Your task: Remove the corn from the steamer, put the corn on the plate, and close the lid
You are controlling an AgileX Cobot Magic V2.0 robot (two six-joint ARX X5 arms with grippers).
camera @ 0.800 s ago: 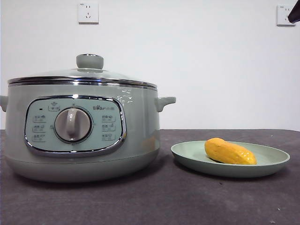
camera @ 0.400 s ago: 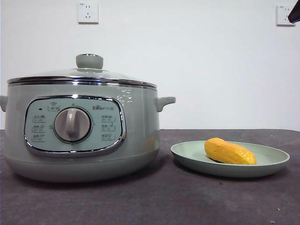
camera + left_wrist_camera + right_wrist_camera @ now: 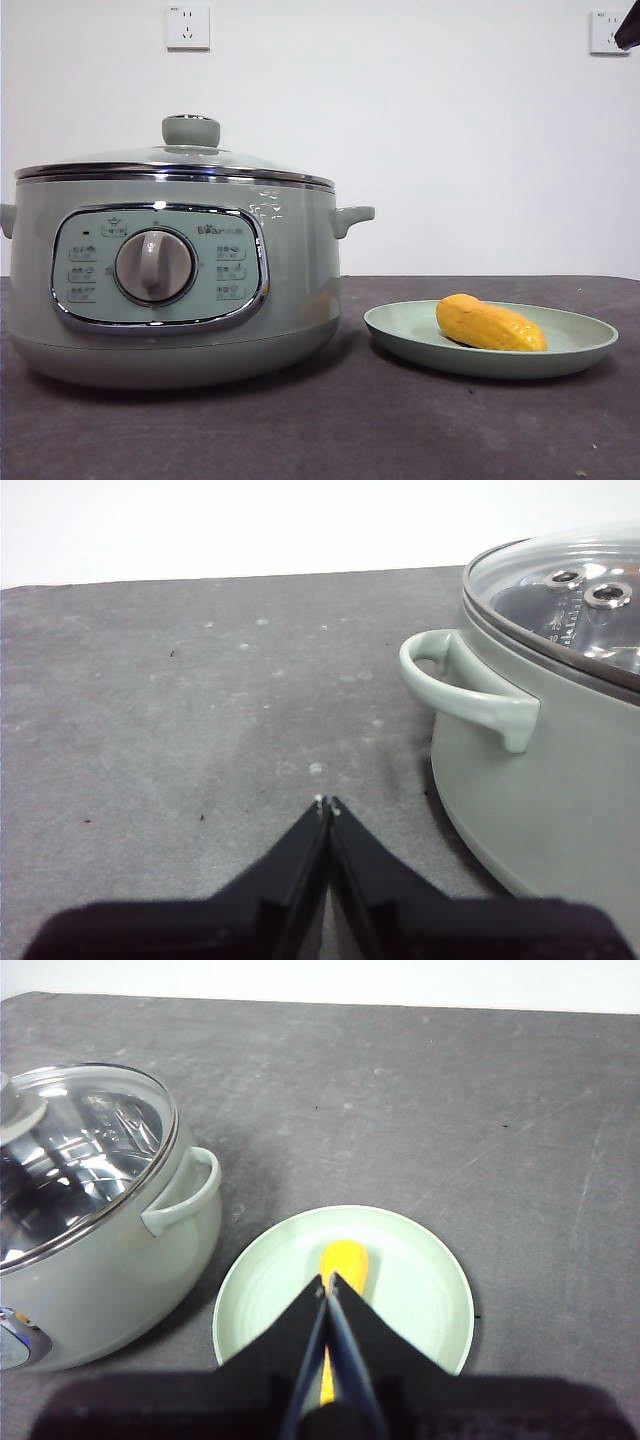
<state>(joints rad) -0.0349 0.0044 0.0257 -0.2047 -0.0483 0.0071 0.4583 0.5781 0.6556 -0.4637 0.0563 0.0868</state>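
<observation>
A: Where is the corn (image 3: 490, 323) now?

B: It lies on its side on the plate (image 3: 585, 350), to the side of the steamer (image 3: 170, 290) and apart from it. The lid (image 3: 180, 155) sits on the steamer's rim.

A: So what is left, in your opinion?

B: I think nothing; all three steps look done.

A: And the grippers?

B: The right gripper (image 3: 328, 1282) hangs high above the plate, its jaws pressed together and empty. In its wrist view the corn's long axis runs nearly in line with the jaws. The left gripper (image 3: 326, 804) is over the bare table (image 3: 180, 710) beside the steamer's handle (image 3: 465, 685), jaws also pressed together, holding nothing.

A: Which arm is nearer to the corn?

B: The right one. The left is nearer to the lid.
</observation>
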